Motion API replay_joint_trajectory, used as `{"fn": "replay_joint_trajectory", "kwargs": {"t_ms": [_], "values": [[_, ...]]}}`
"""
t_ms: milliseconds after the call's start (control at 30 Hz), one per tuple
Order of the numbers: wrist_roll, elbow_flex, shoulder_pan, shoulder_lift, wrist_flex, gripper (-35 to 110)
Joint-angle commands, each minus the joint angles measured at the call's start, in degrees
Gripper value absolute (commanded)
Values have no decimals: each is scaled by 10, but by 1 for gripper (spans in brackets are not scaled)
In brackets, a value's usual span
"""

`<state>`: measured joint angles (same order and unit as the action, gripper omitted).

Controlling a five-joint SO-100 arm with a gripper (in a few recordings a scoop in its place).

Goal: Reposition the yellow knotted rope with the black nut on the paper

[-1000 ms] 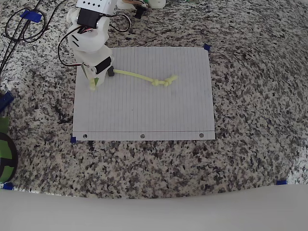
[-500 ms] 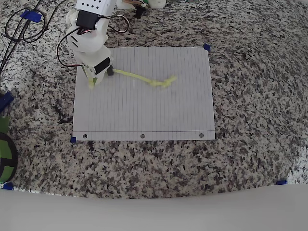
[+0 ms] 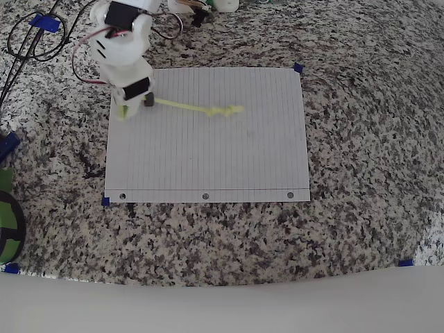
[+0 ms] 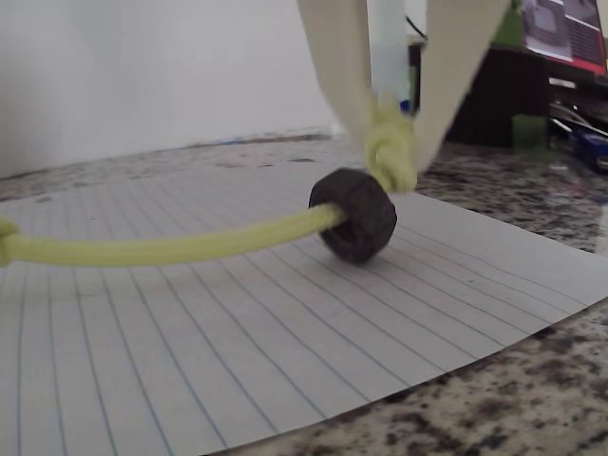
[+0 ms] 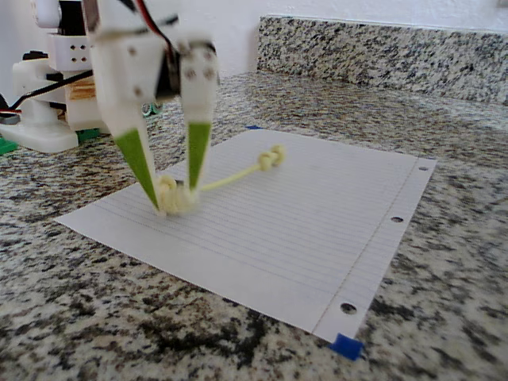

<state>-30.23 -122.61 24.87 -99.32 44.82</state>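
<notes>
Rope point(image 3: 198, 108) blurred overhead; end knot in pincer point(image 4: 394, 142), nut point(image 4: 353, 215) beside.

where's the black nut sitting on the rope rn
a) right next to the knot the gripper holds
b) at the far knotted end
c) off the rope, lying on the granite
a: in the wrist view the black nut is threaded on the yellow knotted rope right beside the end knot pinched in the gripper, just above the paper.

In the overhead view the white arm's gripper point(image 3: 128, 107) stood over the lined paper's point(image 3: 208, 159) upper-left corner, at one end of the yellow knotted rope point(image 3: 198, 108). A black nut point(image 3: 148, 100) sat just beside it; the rope ran rightward, blurred.
</notes>
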Motion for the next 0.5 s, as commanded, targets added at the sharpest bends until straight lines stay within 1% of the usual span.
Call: {"fn": "replay_joint_trajectory", "kwargs": {"t_ms": [0,100,267,467], "values": [[-104,17,22,-85,1,0],[-181,16,41,-143,19,0],[-277,14,77,-241,59,0],[-363,14,134,-368,78,0]]}}
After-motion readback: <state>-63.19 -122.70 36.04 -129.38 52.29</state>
